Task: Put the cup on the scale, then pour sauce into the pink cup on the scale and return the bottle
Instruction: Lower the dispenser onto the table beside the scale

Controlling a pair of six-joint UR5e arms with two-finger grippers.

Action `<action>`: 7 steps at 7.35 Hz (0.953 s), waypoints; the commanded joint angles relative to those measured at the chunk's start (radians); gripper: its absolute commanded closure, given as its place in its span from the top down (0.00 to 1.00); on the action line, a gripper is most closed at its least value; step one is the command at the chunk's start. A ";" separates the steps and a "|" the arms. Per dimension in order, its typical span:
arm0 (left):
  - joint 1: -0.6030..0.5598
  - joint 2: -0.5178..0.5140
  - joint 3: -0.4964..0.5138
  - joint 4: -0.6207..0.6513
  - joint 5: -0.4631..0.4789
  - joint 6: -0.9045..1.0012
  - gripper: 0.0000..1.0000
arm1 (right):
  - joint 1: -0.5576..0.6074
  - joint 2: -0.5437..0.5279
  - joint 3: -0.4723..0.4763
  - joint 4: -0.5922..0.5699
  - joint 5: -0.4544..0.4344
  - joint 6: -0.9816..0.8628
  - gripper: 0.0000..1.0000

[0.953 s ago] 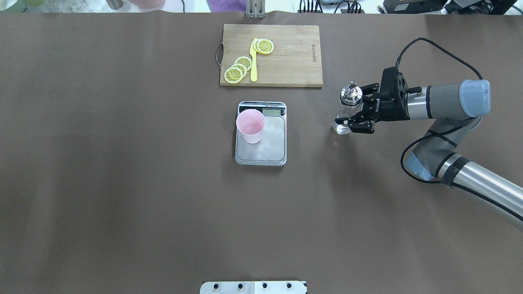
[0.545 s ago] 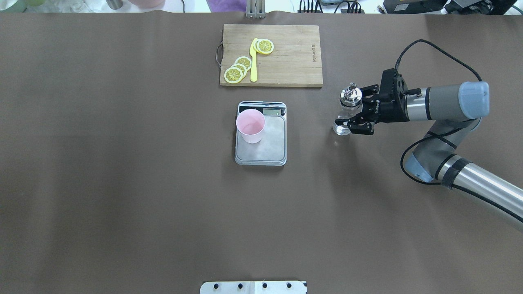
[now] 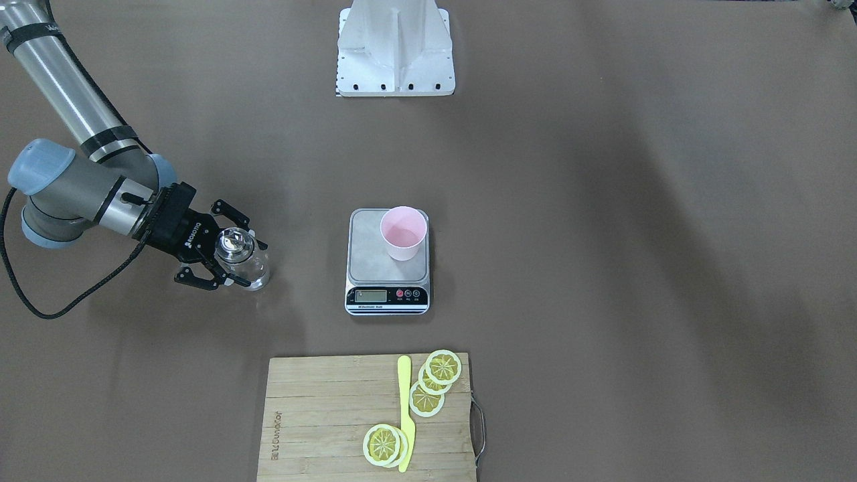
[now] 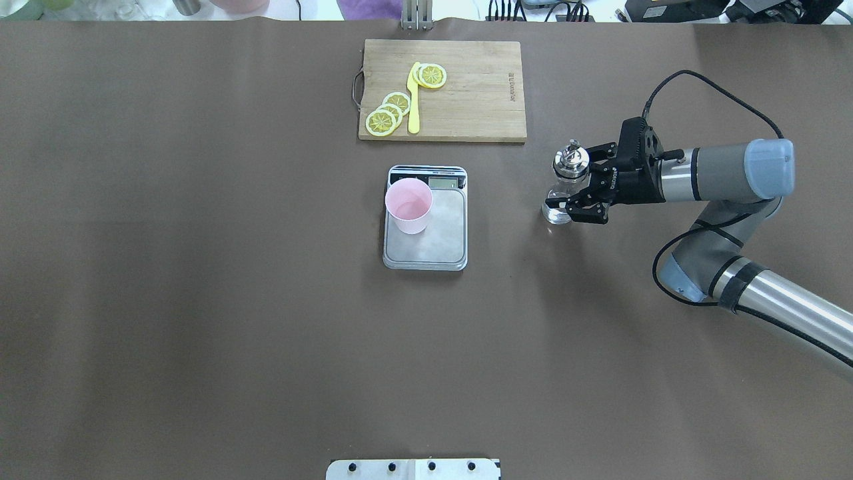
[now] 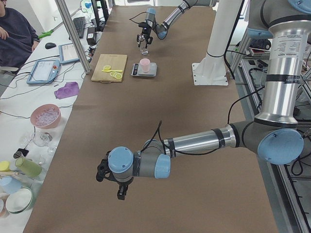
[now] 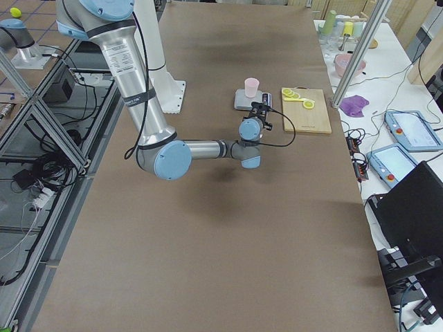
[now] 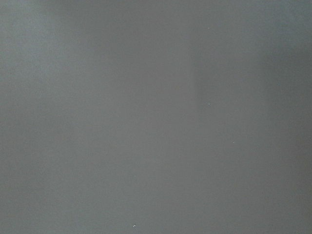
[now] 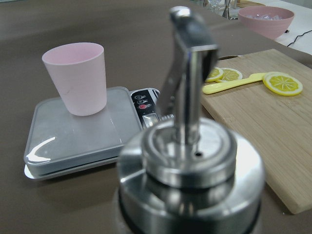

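The pale pink cup (image 4: 408, 203) (image 3: 403, 231) stands upright on the scale (image 4: 443, 237) (image 3: 368, 258), on the platform's left side near the display. To the scale's right, my right gripper (image 4: 574, 185) (image 3: 242, 264) is shut on the upright glass bottle (image 4: 558, 207) with its chrome spout cap (image 8: 187, 161), low over the table. The clear sauce is hard to make out through the glass. The left gripper (image 5: 119, 193) shows only in the exterior left view, hanging low over the near end of the table; I cannot tell its state. The left wrist view is blank grey.
A wooden cutting board (image 4: 473, 100) (image 3: 315, 415) with lemon slices and a yellow knife lies beyond the scale. The robot's white base (image 3: 395, 53) sits at the table's near edge. A person (image 5: 14, 34) sits past the table's side, beside a keyboard and tablets.
The right gripper has sunk lower with the bottle, drifting slightly toward the robot. The cup and scale have not moved.
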 commanded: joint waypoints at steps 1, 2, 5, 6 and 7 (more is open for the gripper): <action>0.000 0.000 -0.003 0.000 0.000 0.000 0.98 | 0.001 -0.002 0.003 0.001 0.002 0.011 0.89; 0.000 0.000 -0.003 0.000 0.000 0.000 0.98 | 0.002 -0.006 0.003 0.001 0.000 0.013 0.98; 0.000 0.001 -0.003 0.000 0.000 0.000 0.98 | 0.002 -0.014 0.001 0.001 0.000 0.015 0.99; 0.000 0.003 -0.003 0.000 -0.002 0.000 0.98 | 0.004 -0.015 0.001 0.001 0.002 0.015 0.99; 0.000 0.004 -0.005 0.000 0.000 0.000 0.98 | 0.004 -0.015 0.001 0.001 0.002 0.015 0.99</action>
